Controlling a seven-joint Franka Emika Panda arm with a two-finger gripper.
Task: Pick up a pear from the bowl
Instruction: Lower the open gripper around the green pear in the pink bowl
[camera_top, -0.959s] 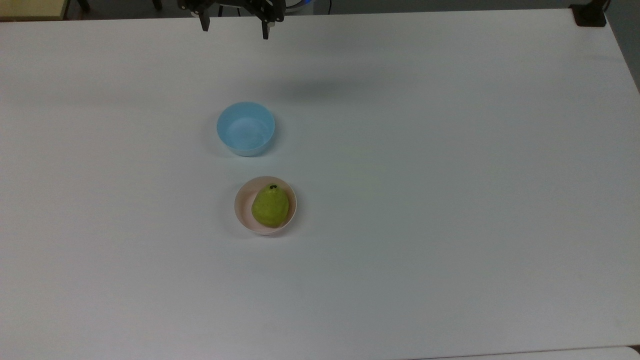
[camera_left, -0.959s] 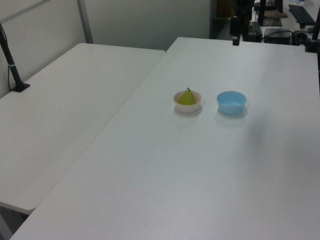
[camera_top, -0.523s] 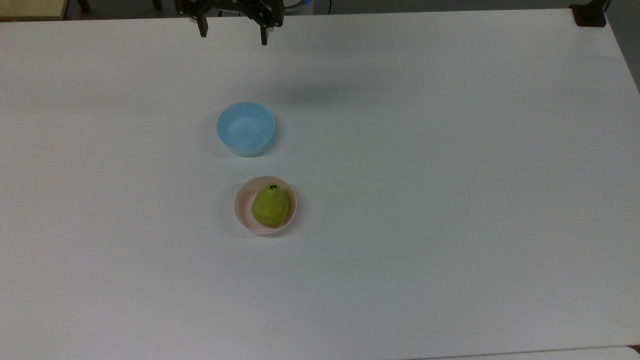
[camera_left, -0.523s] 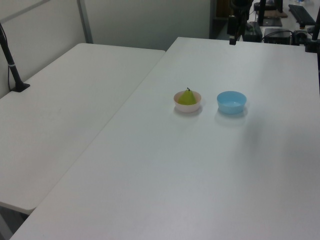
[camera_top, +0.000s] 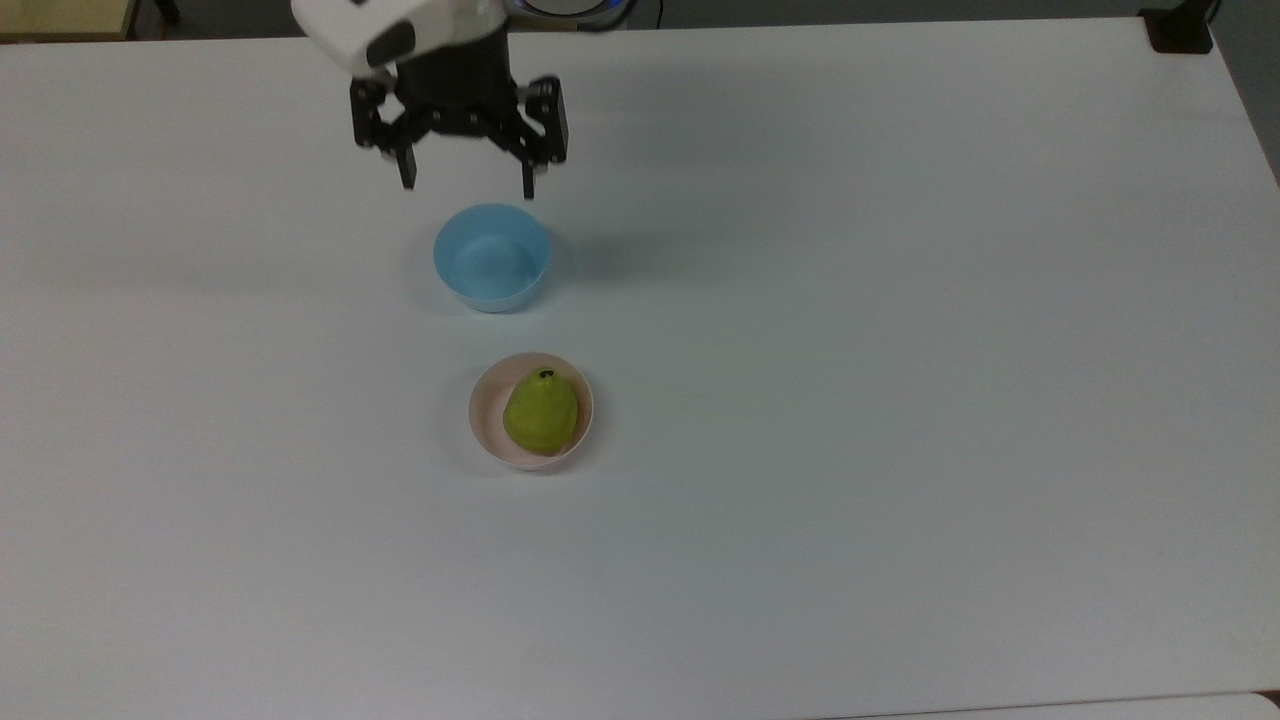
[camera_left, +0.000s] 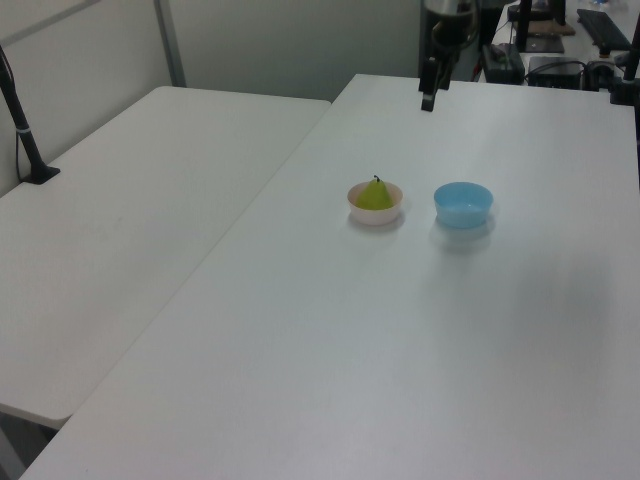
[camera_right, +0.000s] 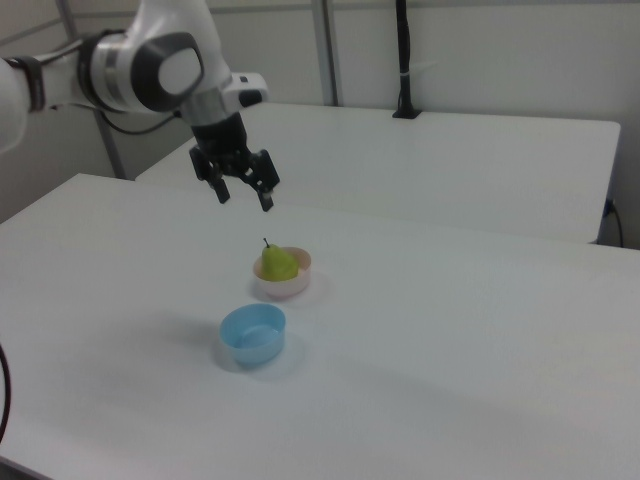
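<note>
Hanging over the white table (camera_top: 900, 300), the gripper (camera_top: 467, 186) has its two black fingers spread wide with nothing between them, pointing down and well clear of the surface. Going across the top view from its left, the arm's white and black wrist comes in at the upper edge, and the gripper sits just above the light blue bowl (camera_top: 491, 257) in that picture, so it's near the blue one and well apart from the pear. The blue bowl looks empty, plain inside. Below it in the top view, and a touch to the top view's right, is the pale pink bowl (camera_top: 483, 420) with the pear (camera_top: 541, 411) sitting in it, yellow-green, dark stem spot on the narrow end, leaning toward the far side of the bowl. In the left view the order flips a bit: pink bowl (camera_left: 375, 212) with the pear (camera_left: 374, 195) upright, then the blue bowl (camera_left: 463, 203) to the left view's right, the two near each other but not touching, and the gripper (camera_left: 428, 99) up high behind them. In the right view the gripper (camera_right: 243, 194) hovers above and to the right view's left of the pear (camera_right: 277, 262), with the pink bowl (camera_right: 296, 287) and blue bowl (camera_right: 252, 335) both on the table below it.
</note>
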